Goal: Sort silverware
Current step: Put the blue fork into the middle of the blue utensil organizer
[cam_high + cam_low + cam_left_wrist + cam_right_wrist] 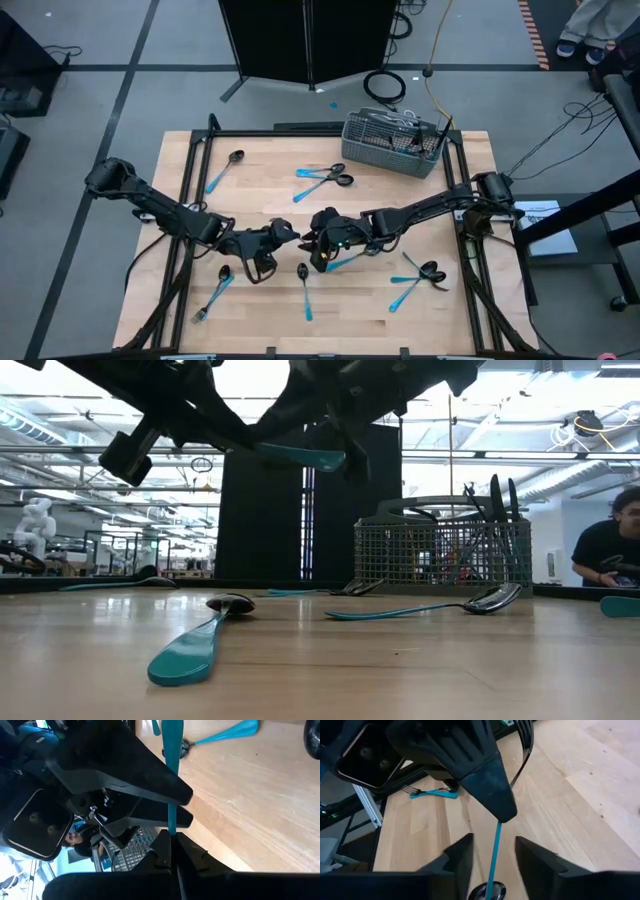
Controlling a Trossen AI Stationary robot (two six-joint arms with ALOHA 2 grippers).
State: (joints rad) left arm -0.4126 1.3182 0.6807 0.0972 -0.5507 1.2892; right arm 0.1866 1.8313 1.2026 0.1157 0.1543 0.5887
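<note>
I am pinching a blue-handled utensil (494, 851) in my left tool (283, 236); my right tool (318, 243) is straddling it, fingers apart. The mesh basket (385, 146) is holding several dark utensils (497, 500) upright.

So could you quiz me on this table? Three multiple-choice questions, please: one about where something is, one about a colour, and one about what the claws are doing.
1. Where does the wire basket stand?
A. On the floor
B. At the far edge of the table, on the right arm's side
C. In a person's hands

2. What colour are the handles of the silverware?
A. Light blue
B. Red
C. Yellow

3. How does the right gripper stand at the raised utensil?
A. Far away from it
B. Clamped on it alone
C. Fingers apart on either side of its handle, while the left gripper is shut on it

Answers:
1. B, the high view shows it at that edge.
2. A, every piece lying on the wood has a light-blue handle.
3. C, the right wrist view shows gaps beside the handle.
</note>
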